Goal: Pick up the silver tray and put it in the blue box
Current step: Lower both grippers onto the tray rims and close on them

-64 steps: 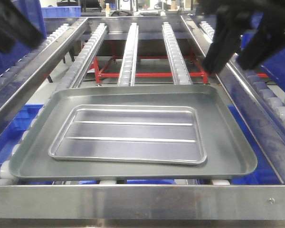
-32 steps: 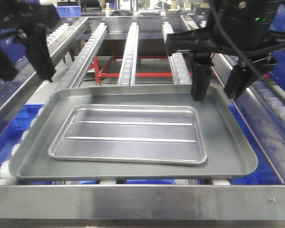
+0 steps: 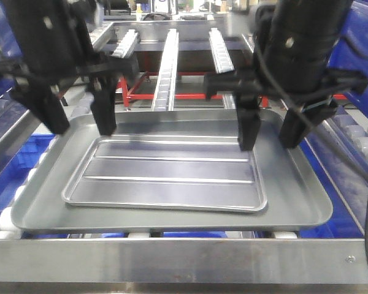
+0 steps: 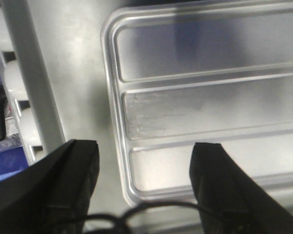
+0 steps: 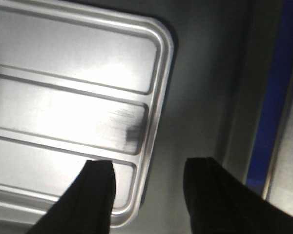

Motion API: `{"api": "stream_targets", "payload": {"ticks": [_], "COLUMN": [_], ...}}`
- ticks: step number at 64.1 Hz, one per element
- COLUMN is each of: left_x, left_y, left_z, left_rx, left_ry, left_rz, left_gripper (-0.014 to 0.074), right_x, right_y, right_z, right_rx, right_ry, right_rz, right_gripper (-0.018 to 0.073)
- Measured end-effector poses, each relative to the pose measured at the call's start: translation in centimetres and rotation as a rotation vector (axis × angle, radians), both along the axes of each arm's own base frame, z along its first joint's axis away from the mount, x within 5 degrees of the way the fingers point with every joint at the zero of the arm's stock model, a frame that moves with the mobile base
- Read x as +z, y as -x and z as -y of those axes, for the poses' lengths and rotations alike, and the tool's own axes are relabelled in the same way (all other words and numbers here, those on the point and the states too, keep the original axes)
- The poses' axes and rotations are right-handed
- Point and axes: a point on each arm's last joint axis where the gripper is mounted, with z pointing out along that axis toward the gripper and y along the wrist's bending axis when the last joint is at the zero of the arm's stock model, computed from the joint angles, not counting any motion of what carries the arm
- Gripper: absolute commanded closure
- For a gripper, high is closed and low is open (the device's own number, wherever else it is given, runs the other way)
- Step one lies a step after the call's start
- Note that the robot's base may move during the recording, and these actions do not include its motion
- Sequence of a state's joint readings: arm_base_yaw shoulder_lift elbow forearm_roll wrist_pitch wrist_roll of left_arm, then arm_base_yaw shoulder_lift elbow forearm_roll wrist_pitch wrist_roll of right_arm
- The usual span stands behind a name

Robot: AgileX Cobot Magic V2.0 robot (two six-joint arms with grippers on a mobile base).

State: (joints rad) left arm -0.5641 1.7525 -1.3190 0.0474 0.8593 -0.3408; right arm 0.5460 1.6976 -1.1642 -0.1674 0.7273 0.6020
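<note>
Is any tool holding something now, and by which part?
Nothing is held. The left tool and right tool are open, each astride a short rim of the silver tray.

silver tray (image 4: 195,102) cropped by wrist view edges, left end effector (image 4: 146,148) finger bases cut off below

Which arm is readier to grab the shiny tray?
Right, probably. The left claw and right claw, both open, straddle the silver tray rim, but it sits more centred in the right one.
</note>
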Motion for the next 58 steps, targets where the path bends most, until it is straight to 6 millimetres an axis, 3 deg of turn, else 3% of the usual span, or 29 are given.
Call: {"api": "stream_targets", "payload": {"ticks": [17,28,58], "left_x": [-1.0,-2.8,-4.6], "left_y": [-0.8,-1.3,-1.8], "left_z": [0.4,0.8,1.1], "left_rx": [-0.004,-0.004,-0.006], "left_ry": [0.008,-0.014,-0.029], "left_rz": [0.027,-0.009,-0.030], "left_gripper": [0.0272,0.0272,0.0272], "right_x": [-1.7,-2.9,-2.8], "right_y": [-0.5,-0.9,-1.5], "right_z": [-0.3,-0.3,-0.4], "right_rx": [0.001,-0.029,-0.049], "right_ry": [0.015,0.022,-0.019], "right_rz": [-0.029,-0.059,-0.018], "right_gripper": [0.0125,0.0125,0.0125]}}
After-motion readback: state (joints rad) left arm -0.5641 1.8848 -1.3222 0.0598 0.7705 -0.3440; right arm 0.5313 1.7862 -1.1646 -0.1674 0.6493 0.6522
